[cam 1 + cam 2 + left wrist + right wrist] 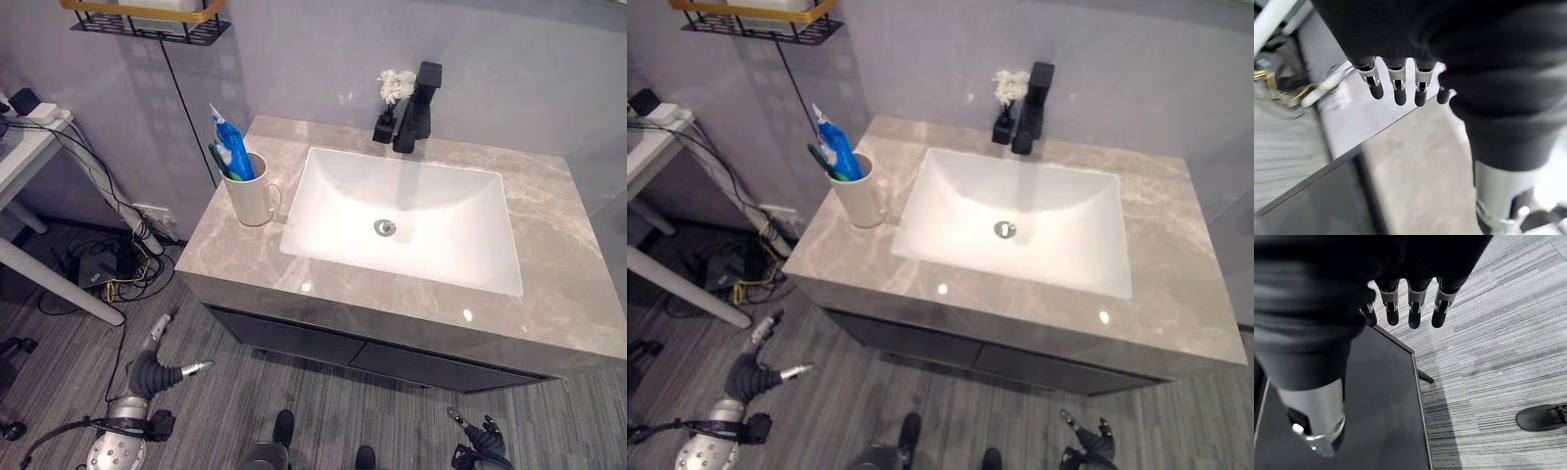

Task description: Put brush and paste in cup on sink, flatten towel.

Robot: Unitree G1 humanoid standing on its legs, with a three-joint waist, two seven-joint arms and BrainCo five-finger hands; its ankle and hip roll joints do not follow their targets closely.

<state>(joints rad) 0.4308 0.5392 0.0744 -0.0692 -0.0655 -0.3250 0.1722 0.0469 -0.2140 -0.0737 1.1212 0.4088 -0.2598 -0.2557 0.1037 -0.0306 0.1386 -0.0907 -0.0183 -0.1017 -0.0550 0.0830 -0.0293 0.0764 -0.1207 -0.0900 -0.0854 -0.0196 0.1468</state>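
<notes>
Both hands hang low in front of the vanity, holding nothing.

The left hand point(157, 375) and right hand point(480, 438) have relaxed, straight fingers above the grey striped floor point(294, 401). Farther off, on the grey marble countertop point(549, 294) left of the white rectangular basin point(411, 230), the white ceramic mug point(251, 198) holds the green toothbrush point(217, 161) and blue toothpaste tube point(233, 147); behind stands the black tap point(419, 106).

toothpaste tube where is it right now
The toothpaste tube stands in the white cup beside the green toothbrush, on the grey counter at the robot's left of the sink basin in the eye views.
</notes>
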